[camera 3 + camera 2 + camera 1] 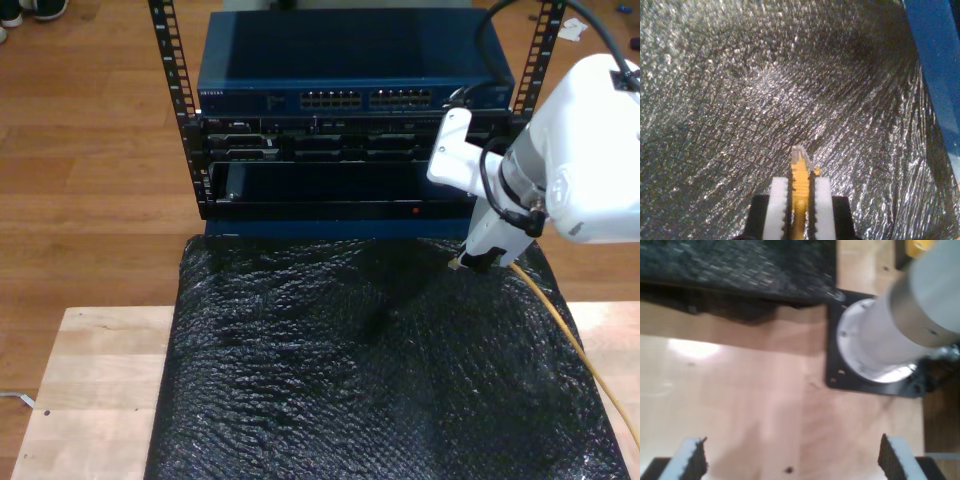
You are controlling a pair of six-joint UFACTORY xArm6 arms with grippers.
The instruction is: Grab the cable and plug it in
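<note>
No writing can be read here. The blue network switch [355, 68] at the top of the rack [350, 110] carries a small pale mark at its front corner on the exterior view's left, too tiny and blurred to make out. The port rows beside it show no legible numbers.

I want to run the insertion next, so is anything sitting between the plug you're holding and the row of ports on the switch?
Nothing visible does. My second gripper is shut on the cable, its clear plug sticking out over the black bubble wrap. In the exterior view, open space lies between it and the switch ports.
</note>
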